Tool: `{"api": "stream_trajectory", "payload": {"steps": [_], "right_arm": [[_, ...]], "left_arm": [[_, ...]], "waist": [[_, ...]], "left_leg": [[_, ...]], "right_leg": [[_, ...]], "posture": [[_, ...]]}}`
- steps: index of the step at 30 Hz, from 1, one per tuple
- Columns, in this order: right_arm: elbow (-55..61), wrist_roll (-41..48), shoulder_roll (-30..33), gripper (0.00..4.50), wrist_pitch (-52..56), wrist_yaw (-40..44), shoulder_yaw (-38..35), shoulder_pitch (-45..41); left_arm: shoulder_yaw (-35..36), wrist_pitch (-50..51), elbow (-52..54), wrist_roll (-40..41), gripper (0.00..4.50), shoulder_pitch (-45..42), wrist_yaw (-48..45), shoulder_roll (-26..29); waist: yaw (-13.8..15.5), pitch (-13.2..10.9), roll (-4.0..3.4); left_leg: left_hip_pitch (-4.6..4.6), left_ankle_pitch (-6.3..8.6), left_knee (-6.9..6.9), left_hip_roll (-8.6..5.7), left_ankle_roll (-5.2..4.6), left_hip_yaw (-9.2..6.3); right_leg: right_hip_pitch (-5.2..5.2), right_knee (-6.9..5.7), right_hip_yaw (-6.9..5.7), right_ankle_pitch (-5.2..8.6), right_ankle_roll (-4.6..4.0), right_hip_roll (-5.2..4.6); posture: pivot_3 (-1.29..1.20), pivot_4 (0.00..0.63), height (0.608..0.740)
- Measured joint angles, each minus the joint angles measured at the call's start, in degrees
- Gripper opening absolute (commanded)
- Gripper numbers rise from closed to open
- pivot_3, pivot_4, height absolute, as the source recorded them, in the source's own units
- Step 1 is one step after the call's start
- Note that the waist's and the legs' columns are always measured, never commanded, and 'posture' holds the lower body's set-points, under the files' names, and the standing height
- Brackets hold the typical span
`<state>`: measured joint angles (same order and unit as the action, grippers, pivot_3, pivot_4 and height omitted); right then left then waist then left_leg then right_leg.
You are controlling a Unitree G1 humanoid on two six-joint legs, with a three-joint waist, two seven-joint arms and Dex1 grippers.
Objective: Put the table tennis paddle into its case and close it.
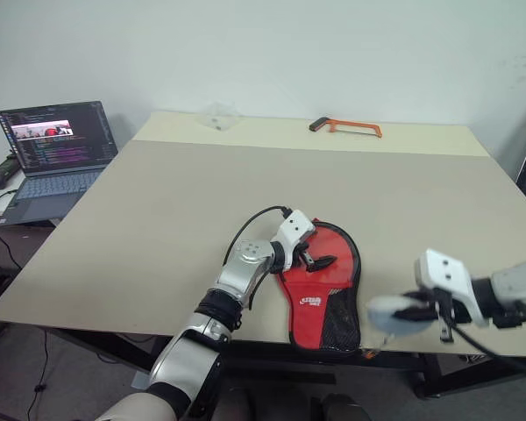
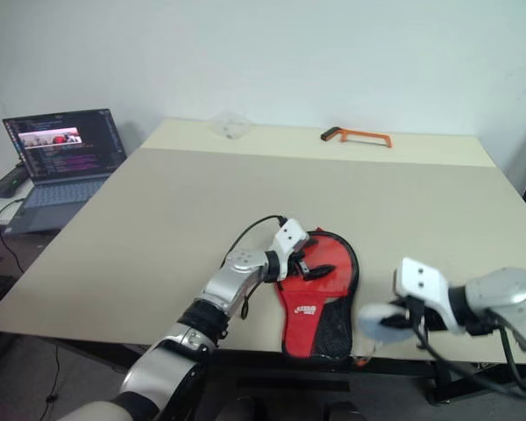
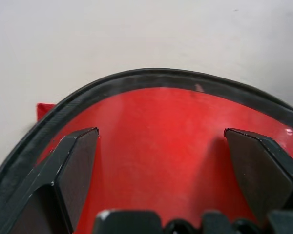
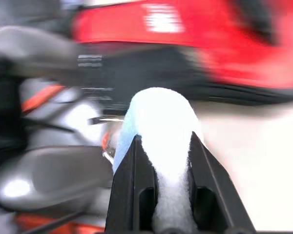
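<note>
Between right jaws, blurred white pad [image 4: 161, 146]

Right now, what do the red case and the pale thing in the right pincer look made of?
The case: looks like soft fabric, glossy red with a printed white logo, black mesh on its lower part and black piping round the edge. The pale disc in the right pincer: fuzzy white surface, possibly felt or foam; can't tell which.
</note>
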<state>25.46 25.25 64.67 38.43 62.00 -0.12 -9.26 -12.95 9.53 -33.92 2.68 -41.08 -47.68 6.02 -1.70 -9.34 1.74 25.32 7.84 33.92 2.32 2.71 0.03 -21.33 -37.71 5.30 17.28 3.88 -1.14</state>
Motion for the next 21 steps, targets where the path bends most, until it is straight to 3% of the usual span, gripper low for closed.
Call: {"api": "stream_trajectory", "payload": {"steps": [1,8,14,18,21], "right_arm": [[-1.2,-0.5,-0.2,0.22,-0.1,0.0,0.6,-0.6],[-6.9,-4.5,-1.9,2.51,-3.6,2.1,5.9,-1.3],[-10.5,-1.2,-1.2,4.47,-3.3,5.6,0.4,-1.5],[-8.3,5.3,2.5,4.47,0.4,9.3,-11.9,1.4],[-4.8,8.3,3.3,4.47,3.7,11.0,-20.3,5.7]], "left_arm": [[0.0,0.6,0.8,0.6,4.5,0.2,-0.8,0.5],[-0.1,5.7,13.0,5.1,4.5,4.1,-12.9,11.3],[8.5,13.9,22.5,16.5,4.5,3.3,-26.3,28.6],[16.0,19.2,22.5,22.2,4.5,2.4,-34.6,43.0],[17.9,19.3,21.9,22.9,4.5,5.0,-38.4,50.8]], "waist": [[0.0,0.0,-0.01],[-0.1,-0.1,-0.13],[-0.2,-0.7,-0.08],[-0.3,-0.9,-0.07],[-0.2,-0.9,-0.07]], "left_leg": [[0.16,0.01,0.0,0.02,0.0,0.01],[0.54,0.09,-0.02,0.18,0.04,-0.07],[0.52,0.08,0.1,0.3,0.04,-0.02],[0.51,0.09,0.04,0.33,0.05,0.01],[0.53,0.13,-0.01,0.34,0.08,0.0]], "right_leg": [[-0.02,-0.04,0.01,-0.02,0.02,0.03],[-0.48,-0.33,-0.02,-0.21,-0.04,0.3],[-0.49,-0.4,0.02,-0.13,0.15,0.34],[-0.48,-0.31,-0.03,-0.1,0.1,0.27],[-0.52,-0.35,-0.09,-0.06,-0.09,0.24]], "posture": [[0.0,0.15,0.74],[0.0,0.15,0.74],[0.0,0.15,0.74],[0.0,0.15,0.74],[0.0,0.15,0.74]]}}
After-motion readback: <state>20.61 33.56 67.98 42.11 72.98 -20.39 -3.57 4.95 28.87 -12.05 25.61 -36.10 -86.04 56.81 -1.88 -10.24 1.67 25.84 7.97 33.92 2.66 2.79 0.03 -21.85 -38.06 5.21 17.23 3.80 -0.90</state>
